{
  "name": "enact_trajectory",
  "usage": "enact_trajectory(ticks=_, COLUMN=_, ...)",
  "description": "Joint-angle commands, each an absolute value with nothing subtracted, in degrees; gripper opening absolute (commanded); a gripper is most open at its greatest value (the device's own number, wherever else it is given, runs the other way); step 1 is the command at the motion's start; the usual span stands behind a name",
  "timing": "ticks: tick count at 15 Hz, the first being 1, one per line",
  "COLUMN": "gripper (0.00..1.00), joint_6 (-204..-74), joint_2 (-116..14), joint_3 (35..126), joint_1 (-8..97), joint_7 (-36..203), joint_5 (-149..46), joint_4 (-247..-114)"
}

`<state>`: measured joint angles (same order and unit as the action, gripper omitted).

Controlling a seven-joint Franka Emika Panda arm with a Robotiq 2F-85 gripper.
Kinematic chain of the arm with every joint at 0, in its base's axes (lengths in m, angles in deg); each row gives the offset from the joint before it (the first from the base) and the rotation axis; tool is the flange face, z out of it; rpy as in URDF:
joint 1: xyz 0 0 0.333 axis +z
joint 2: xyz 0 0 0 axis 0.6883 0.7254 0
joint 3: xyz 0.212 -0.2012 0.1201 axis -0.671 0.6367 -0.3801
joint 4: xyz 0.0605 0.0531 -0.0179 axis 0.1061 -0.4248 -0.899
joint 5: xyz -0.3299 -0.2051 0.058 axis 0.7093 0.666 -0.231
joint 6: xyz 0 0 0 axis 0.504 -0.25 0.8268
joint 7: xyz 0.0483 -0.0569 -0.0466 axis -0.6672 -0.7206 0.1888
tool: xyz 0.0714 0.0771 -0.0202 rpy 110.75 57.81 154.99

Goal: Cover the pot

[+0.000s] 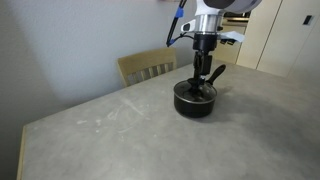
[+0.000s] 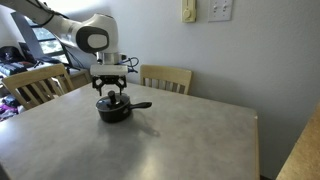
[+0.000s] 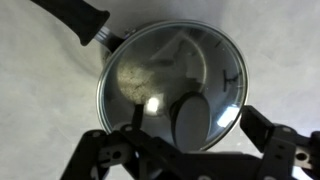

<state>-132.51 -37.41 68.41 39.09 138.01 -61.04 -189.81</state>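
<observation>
Wrist view looks straight down on a round glass lid (image 3: 170, 80) with a thin metal rim. It is seated on the black saucepan (image 3: 101, 36), whose long matte handle (image 3: 72, 16) runs to the upper corner. The gripper (image 3: 190, 140) hangs over it, its dark fingers (image 3: 265, 140) spread wide either side of the lid's black knob (image 3: 190, 120), grasping nothing. In both exterior views the saucepan (image 1: 194, 102) (image 2: 113, 110) sits on a mottled grey worktop (image 1: 110, 135) near a pale wooden chair (image 1: 147, 66).

The white jointed arm (image 2: 60, 25) is reached out, wrist pointed straight down. The black two-fingered gripper (image 3: 185, 150) is held with jaws apparently spread wide.
</observation>
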Motion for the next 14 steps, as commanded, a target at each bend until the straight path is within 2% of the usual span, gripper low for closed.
enact_trajectory(ticks=1, gripper=1.00, joint_6=-131.94, joint_2=-39.44, joint_3=67.85, joint_1=38.53, joint_7=138.21, joint_5=-61.84, joint_4=-191.02)
enact_trajectory(ticks=14, gripper=1.00, joint_6=-129.12, joint_2=-44.03, joint_3=68.84, joint_1=39.78, joint_7=137.30, joint_5=-60.05, joint_4=-190.16)
